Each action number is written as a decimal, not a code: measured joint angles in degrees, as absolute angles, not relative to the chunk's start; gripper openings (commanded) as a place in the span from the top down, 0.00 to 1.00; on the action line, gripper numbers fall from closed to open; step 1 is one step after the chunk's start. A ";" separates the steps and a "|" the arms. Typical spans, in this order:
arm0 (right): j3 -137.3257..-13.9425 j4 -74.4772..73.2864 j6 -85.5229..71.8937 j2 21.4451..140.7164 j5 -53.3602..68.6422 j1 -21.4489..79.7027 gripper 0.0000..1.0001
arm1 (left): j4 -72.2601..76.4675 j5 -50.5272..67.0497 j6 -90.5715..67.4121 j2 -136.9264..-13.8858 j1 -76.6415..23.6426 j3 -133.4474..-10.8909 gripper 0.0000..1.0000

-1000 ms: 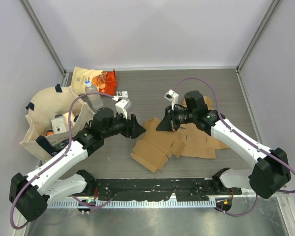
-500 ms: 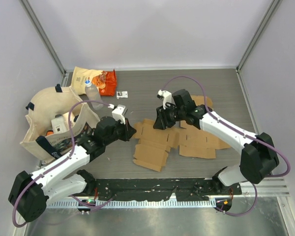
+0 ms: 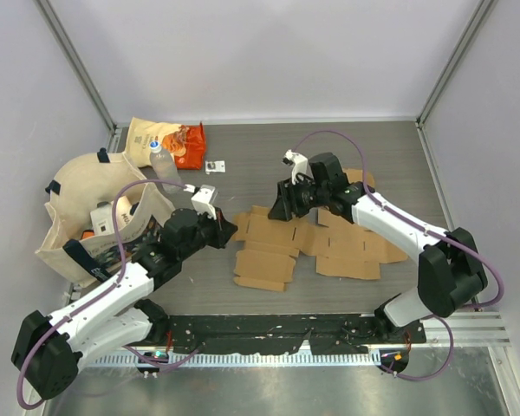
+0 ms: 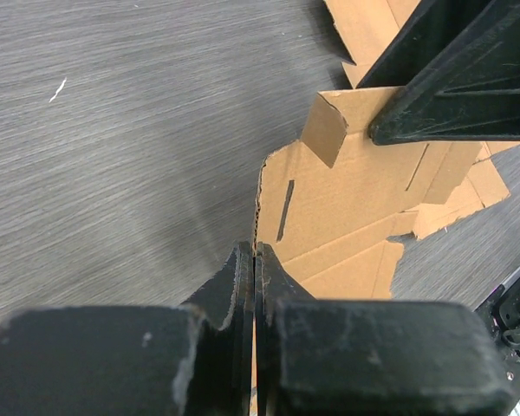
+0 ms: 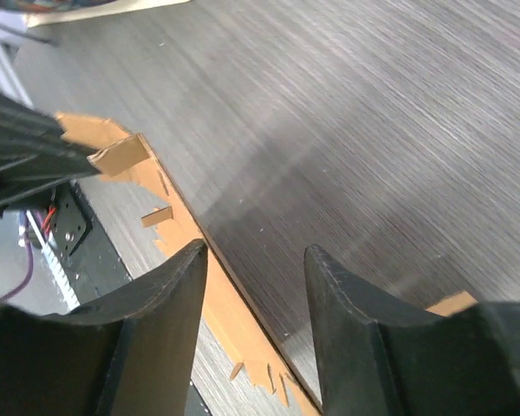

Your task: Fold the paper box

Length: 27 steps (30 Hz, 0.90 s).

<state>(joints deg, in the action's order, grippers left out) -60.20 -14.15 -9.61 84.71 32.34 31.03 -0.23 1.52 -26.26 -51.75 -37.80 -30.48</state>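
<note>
Cardboard point(image 4: 347, 191) between closed left jaws

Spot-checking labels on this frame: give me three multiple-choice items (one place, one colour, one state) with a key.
1. Where is the tote?
A. left of the cardboard
B. right of it
C. on top of it

2. What colour is the cardboard?
A. white
B. brown
C. blue

3. What state is the left gripper in?
A. open
B. shut on the cardboard's edge
C. shut, empty

Key:
1 A: in the top view the tote lies at the left, well clear of the sheet.
2 B: the cardboard is plain brown in every view.
3 B: the left wrist view shows the jaws closed with the sheet's edge running in between them.
</note>
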 measured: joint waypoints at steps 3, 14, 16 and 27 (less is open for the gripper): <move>-61.28 -15.55 -14.11 85.52 27.42 31.05 0.30 | 0.05 1.04 -26.30 -51.75 -37.82 -30.41 1.00; -70.50 -24.56 -20.99 87.26 18.74 30.74 0.31 | 3.05 0.89 -25.15 -52.16 -37.82 -29.43 1.00; -70.46 -24.27 -18.11 87.20 20.23 30.72 0.33 | 3.49 1.61 -24.95 -52.12 -37.82 -29.41 1.00; -65.76 -17.74 -2.96 84.95 35.40 30.24 0.66 | 4.49 3.31 -24.14 -49.95 -37.82 -28.14 1.00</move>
